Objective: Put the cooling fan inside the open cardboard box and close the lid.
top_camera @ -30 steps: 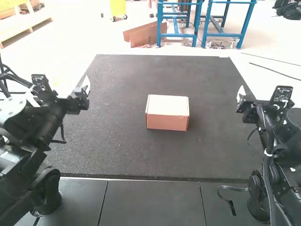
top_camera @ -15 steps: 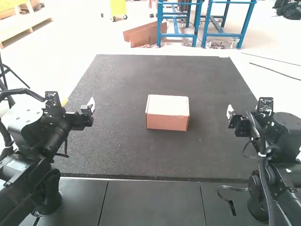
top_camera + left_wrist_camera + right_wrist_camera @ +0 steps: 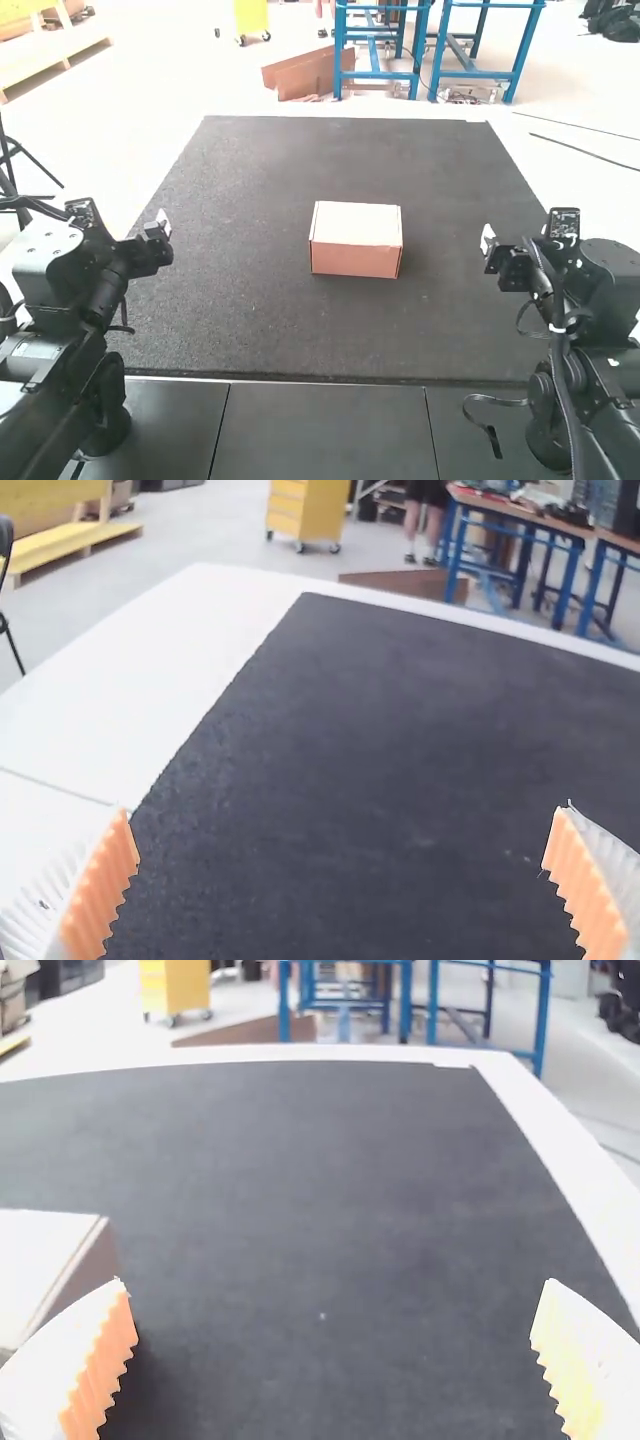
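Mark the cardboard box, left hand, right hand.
cardboard box [image 3: 356, 224], high view, its top face.
left hand [image 3: 340, 885], left wrist view, midway between fingertips.
right hand [image 3: 335, 1360], right wrist view, midway between fingertips.

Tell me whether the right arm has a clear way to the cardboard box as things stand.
Probably yes. The open right gripper is at the right side of the mat, pointing toward the far side, with the shut cardboard box off to its left. Just bare mat lies between them.

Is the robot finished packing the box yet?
Looks done: the cardboard box sits on the mat with its lid shut. In hand: nothing; the left gripper and right gripper are open, away from it. Left: nothing obvious, though what's inside the shut box can't be checked.
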`<state>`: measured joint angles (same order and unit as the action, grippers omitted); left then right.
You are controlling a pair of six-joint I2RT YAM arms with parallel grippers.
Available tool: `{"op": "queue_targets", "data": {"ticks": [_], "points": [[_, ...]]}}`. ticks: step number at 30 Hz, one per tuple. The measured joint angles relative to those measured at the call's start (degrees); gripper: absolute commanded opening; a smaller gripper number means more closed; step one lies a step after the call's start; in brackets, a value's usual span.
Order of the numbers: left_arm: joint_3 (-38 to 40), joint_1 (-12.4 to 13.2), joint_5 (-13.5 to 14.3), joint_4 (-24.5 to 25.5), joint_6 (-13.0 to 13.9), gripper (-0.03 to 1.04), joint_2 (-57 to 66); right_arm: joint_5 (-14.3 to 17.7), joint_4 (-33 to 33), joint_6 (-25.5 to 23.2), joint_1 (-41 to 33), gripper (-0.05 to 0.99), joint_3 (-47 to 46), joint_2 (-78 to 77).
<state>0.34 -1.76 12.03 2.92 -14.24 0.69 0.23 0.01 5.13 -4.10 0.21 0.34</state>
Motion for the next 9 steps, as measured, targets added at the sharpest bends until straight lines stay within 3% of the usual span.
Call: {"op": "queue_targets", "data": {"ticks": [9], "points": [[0.0, 0.33, 0.0, -0.26, 0.0, 0.96, 0.0, -0.02, 0.0, 0.0, 0.0, 0.91, 0.0, 0.0]]}}
